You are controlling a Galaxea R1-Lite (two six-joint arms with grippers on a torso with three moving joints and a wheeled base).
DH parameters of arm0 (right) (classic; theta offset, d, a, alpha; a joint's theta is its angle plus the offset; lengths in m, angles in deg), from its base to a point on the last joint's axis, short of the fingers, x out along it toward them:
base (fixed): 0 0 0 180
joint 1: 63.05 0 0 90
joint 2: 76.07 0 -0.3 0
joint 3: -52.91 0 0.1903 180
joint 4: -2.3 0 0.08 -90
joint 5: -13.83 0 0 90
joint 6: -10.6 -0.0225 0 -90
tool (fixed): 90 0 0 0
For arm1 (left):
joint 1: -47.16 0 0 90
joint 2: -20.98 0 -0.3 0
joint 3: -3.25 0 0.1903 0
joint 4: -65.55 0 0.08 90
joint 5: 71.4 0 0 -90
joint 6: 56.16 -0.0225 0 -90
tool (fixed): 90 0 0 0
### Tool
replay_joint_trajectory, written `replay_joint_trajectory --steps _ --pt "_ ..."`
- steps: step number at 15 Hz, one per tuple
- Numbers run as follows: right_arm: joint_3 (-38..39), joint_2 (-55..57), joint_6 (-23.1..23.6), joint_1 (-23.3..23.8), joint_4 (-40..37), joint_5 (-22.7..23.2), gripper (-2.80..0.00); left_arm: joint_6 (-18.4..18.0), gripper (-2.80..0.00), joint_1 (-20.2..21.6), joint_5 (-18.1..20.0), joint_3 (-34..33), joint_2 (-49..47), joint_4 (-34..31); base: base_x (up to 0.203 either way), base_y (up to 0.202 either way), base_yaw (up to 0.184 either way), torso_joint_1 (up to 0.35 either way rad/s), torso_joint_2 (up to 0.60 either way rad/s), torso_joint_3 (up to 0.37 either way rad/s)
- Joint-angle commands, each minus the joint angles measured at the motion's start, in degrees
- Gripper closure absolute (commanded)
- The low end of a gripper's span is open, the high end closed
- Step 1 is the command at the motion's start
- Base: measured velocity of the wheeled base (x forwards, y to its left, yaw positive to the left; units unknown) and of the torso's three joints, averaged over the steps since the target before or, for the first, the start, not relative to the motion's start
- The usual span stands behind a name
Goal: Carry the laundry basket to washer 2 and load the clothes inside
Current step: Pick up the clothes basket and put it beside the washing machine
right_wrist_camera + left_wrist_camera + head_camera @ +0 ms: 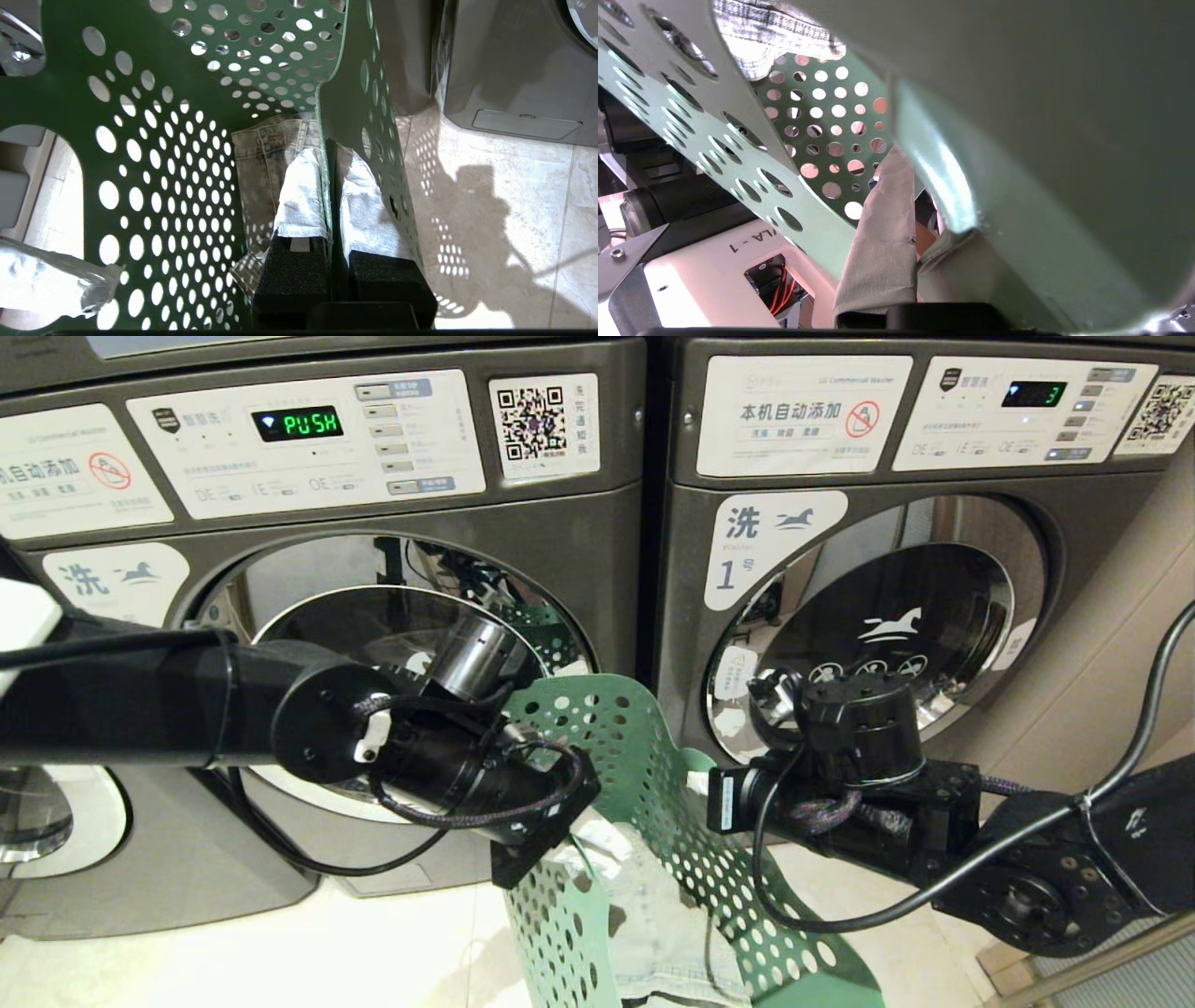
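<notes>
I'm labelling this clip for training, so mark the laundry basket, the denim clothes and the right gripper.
laundry basket (pixel 644 747): head view, on its perforated green wall.
denim clothes (pixel 261 158): right wrist view, on the waistband lying inside the basket.
right gripper (pixel 331 186): right wrist view, midway between the wrapped fingertips clamping the basket wall.

Ahead of me and to the right stands a dark grey front-loading washer marked 1 (pixel 1074 532), its round chrome-rimmed door (pixel 887 625) closed and printed with a white horse. Its white control panel (pixel 1018 415) has a small display (pixel 1033 394) showing a green 3, with a QR sticker (pixel 1162 411) beside it. A plain beige wall (pixel 1111 700) runs along its right side. The floor (pixel 280 952) is pale, glossy, marbled tile with thin joints. Bright light falls on it and throws hard shadows.
</notes>
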Motion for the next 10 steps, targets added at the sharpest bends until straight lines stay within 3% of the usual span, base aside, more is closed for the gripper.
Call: replay_joint_trajectory --steps 1,10 --pt "0.6 -0.1 -0.2 0.0 0.1 0.0 0.00 0.4 0.00 0.0 0.2 0.1 -0.1 -0.1 0.000 0.000 0.000 0.000 0.00 0.000" --pt "2.2 -0.7 -0.1 -0.6 0.3 -0.1 0.00 0.3 0.00 -0.1 0.2 0.2 0.4 -0.1 0.000 0.000 0.000 0.000 0.00 0.000"
